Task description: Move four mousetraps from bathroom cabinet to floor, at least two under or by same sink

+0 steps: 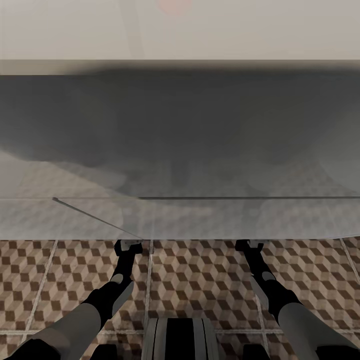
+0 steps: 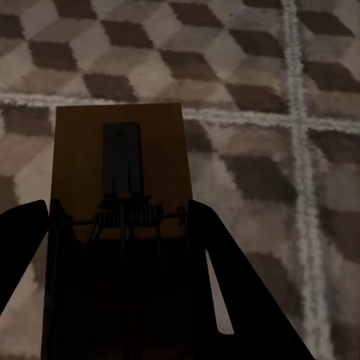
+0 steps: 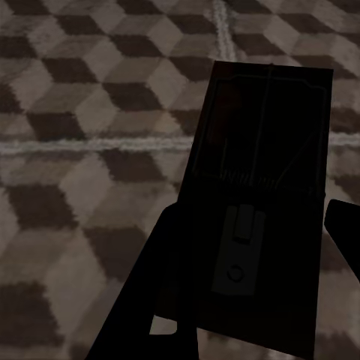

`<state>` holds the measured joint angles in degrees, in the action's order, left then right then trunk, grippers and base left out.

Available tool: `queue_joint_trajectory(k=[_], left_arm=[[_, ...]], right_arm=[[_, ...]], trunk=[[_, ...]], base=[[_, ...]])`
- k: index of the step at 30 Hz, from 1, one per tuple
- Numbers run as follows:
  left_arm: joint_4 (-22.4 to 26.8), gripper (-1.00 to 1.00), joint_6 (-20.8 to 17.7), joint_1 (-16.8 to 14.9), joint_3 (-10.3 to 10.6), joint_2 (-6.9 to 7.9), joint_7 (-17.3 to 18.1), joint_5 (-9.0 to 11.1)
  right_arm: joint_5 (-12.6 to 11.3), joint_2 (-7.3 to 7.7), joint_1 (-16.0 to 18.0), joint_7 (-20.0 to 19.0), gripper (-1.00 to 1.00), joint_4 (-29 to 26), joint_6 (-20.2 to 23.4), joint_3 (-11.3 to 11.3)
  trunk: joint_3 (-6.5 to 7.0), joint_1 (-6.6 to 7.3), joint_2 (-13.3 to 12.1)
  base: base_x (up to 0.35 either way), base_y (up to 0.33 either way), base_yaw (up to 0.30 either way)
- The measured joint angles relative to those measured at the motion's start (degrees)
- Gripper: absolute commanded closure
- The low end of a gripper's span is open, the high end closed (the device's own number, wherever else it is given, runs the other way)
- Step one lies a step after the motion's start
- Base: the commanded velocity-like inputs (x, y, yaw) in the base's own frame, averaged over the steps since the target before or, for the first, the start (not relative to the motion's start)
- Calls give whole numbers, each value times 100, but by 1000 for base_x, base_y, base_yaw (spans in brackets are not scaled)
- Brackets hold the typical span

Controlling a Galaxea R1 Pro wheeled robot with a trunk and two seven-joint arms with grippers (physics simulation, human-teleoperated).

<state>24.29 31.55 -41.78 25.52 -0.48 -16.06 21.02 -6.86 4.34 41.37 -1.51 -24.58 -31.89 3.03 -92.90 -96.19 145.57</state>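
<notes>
In the head view both black arms reach forward and their ends slip under a big pale grey block (image 1: 180,215), so the hands are hidden there. The block is blurry and I cannot tell what it is.

The left hand (image 2: 120,247) is clamped on a small brown wooden mousetrap (image 2: 120,165). The trap sits between the two dark fingers (image 2: 225,285) and sticks out past them, above the brown, beige and white cube-pattern tile floor (image 2: 285,90).

The right hand (image 3: 247,300) is clamped on a second mousetrap (image 3: 262,172). It is in deep shadow, so it looks almost black and its metal parts are hard to see.
</notes>
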Motion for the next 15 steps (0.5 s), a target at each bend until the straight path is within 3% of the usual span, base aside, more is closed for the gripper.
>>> queue_joint_trajectory(k=[15], left_arm=[[0,100,3,0,-8,0,-5,-4]], right_arm=[[0,0,3,0,100,-2,2,0]], trunk=[[0,0,0]], base=[[0,0,0]])
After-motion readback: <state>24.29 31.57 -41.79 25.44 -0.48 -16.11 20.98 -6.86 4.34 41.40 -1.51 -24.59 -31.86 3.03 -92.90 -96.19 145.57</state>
